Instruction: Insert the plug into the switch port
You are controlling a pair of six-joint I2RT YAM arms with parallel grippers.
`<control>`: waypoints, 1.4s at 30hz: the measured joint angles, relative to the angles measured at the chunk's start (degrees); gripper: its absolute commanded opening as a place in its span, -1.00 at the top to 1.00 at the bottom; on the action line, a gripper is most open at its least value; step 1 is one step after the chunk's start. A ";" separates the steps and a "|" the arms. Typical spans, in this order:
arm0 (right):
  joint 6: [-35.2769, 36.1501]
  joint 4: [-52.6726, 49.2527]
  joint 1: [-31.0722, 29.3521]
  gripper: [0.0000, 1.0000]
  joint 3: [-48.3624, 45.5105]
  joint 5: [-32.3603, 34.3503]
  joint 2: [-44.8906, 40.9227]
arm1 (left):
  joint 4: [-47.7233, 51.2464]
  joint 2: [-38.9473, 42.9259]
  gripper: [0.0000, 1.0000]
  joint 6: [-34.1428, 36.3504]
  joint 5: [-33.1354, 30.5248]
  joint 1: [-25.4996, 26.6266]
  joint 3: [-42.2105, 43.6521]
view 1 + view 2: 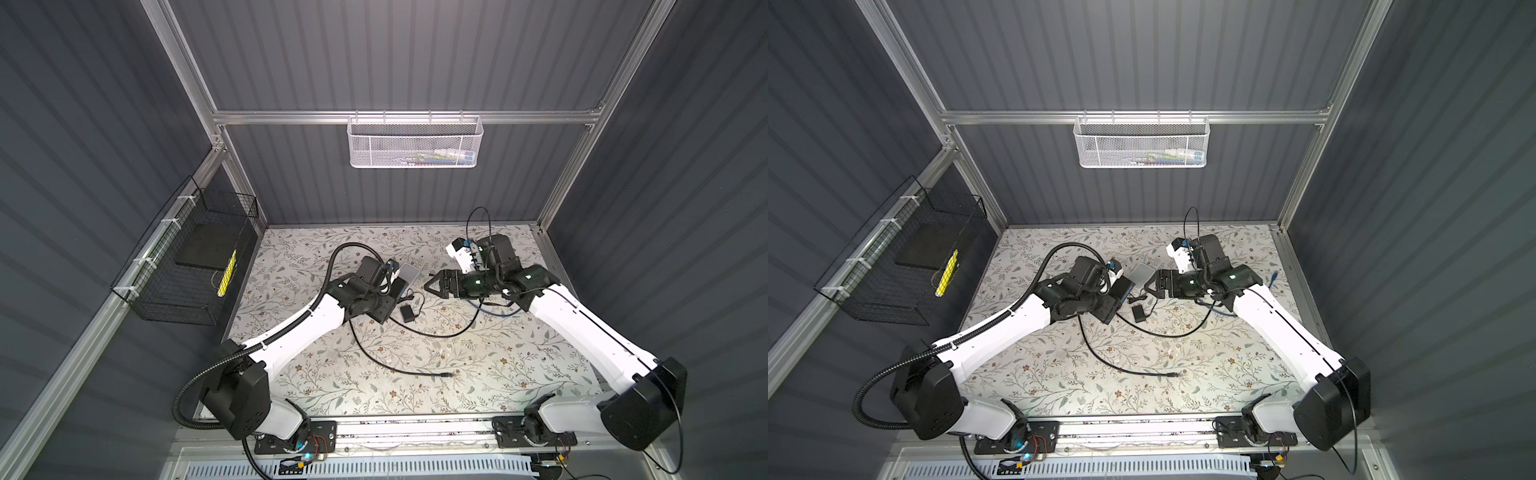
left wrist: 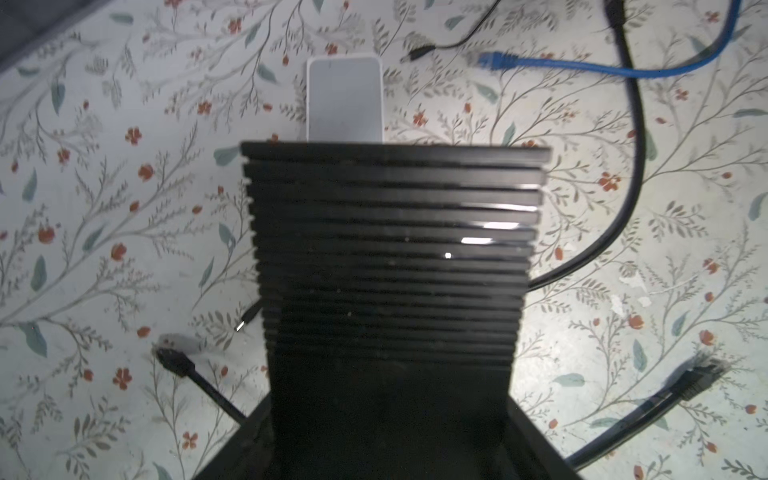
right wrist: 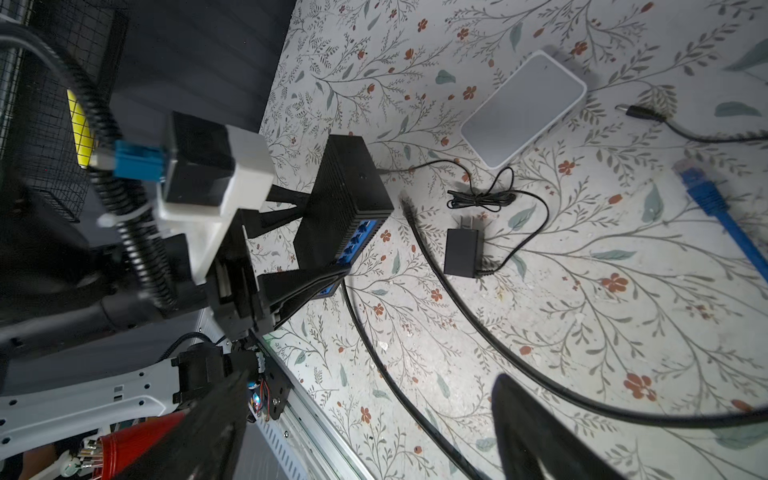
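1. Floral table [image 1: 415, 399]: fills the lower middle of both top views; cables strewn across it.
2. Left gripper [image 3: 322, 243]: left of centre in the right wrist view; fingers clamped on the sides of the black switch [image 3: 349, 195]; blue port face turned toward the frame's lower right.
3. Right gripper [image 1: 429, 286]: centre of a top view; jaws spread, nothing between them.
4. White box [image 1: 409, 276]: flat on the table between the grippers.
5. Power adapter [image 3: 463, 249]: just right of the switch.
6. Black plug [image 3: 405, 203]: on the table just beside the port face; not inserted.
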State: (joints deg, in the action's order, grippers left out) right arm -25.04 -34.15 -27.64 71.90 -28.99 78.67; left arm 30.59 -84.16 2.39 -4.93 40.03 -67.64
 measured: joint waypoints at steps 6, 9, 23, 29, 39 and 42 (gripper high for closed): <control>1.44 -1.49 1.03 -0.68 2.67 -2.67 4.72 | -0.76 -1.03 0.23 3.15 -1.75 3.76 -2.29; 2.23 -1.77 1.16 -0.59 3.91 -3.61 5.90 | -0.76 -2.10 0.25 4.33 -3.02 5.92 -2.60; 4.48 -2.34 2.60 -0.44 6.36 -5.51 10.62 | -1.49 -3.02 0.26 5.25 -4.70 8.07 -2.82; 4.59 -0.22 3.08 -0.41 5.79 -7.61 10.64 | -2.01 -2.84 0.26 5.20 -4.46 8.44 -2.82; 4.66 4.52 3.10 -0.35 1.73 -11.34 10.60 | -2.45 0.74 0.26 5.11 -3.87 8.63 -2.82; 4.50 6.45 3.13 -0.34 0.72 -12.63 10.49 | -2.40 0.74 0.26 4.94 -3.43 8.63 -2.82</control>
State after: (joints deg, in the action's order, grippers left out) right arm -20.53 -27.70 -24.51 72.62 -41.63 89.17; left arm 28.18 -83.42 7.33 -8.36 48.66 -70.46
